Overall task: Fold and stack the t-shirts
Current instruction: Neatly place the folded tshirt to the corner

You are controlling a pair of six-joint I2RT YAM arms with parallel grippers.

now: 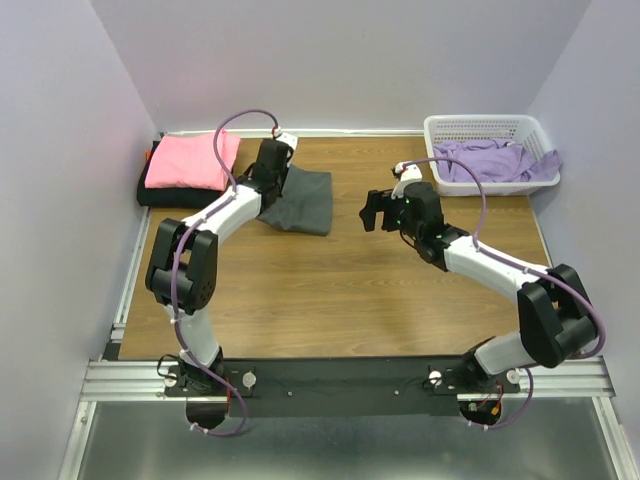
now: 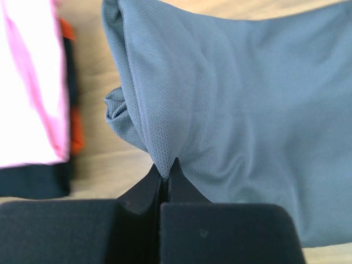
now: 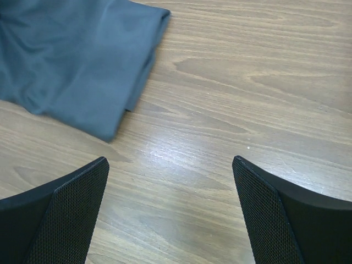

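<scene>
Dark charcoal grey folded cloth t-shirt (image 1: 305,203) lies on the wooden counter (image 1: 330,300) just right of a bright pink folded t-shirt (image 1: 190,160) atop a black t-shirt (image 1: 160,196), a fold pinched by the left end effector (image 2: 166,169), the nearer one; the stack sits to its left. The right end effector (image 3: 170,162) hovers spread, apart to the right. The left arm (image 1: 225,215) hides the shirt's left side; its long axis is unclear.

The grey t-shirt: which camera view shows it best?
The top external view: most of the grey t-shirt shows, lying on the table. The left wrist view shows only part of it, pinched in the left gripper; the right wrist view shows its right side.
</scene>
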